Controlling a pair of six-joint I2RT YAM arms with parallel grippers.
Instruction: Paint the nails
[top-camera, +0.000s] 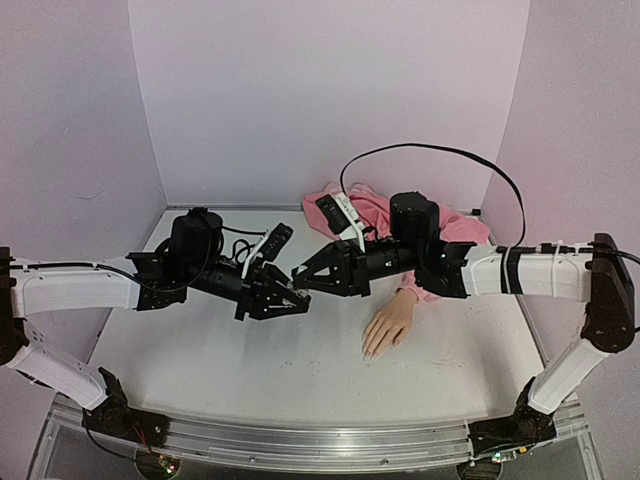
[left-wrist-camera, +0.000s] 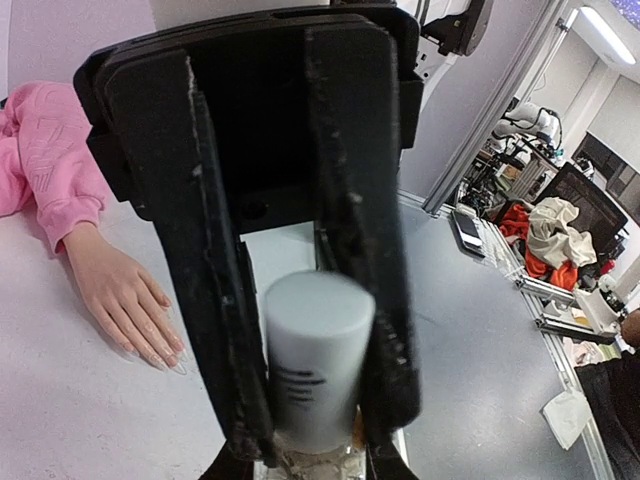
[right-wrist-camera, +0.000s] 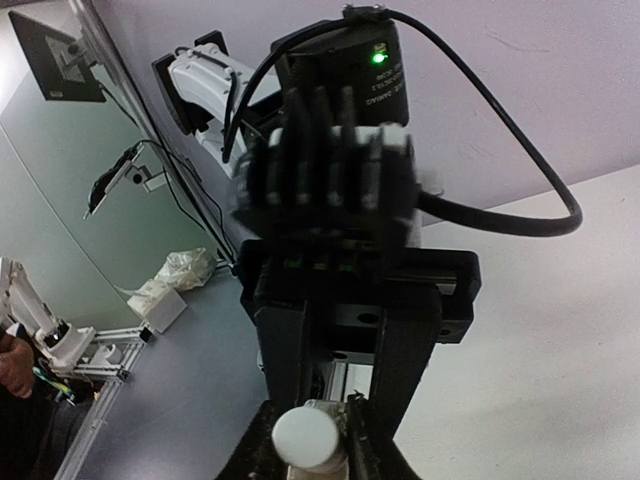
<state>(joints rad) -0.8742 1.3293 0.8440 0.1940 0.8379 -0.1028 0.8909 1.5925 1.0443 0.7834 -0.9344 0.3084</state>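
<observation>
The mannequin hand (top-camera: 388, 325) lies palm down right of centre, with a pink sleeve (top-camera: 440, 235) behind it. Its pale glossy nails (top-camera: 368, 352) (left-wrist-camera: 165, 355) point toward the front edge. Both grippers meet tip to tip above the table, left of the hand. My left gripper (top-camera: 298, 302) (left-wrist-camera: 310, 465) is shut on a tiny clear bottle (left-wrist-camera: 320, 462). My right gripper (top-camera: 297, 278) (right-wrist-camera: 310, 462) faces it, its fingers (left-wrist-camera: 225, 340) pressed against both sides of the bottle's white cap (left-wrist-camera: 318, 340) (right-wrist-camera: 308, 438). From above, the bottle is hidden between the fingers.
The white table (top-camera: 300, 380) is closed in by pale walls at the back and both sides. A black cable (top-camera: 440, 150) arcs over the right arm. A metal rail (top-camera: 320, 440) with both arm bases runs along the front edge.
</observation>
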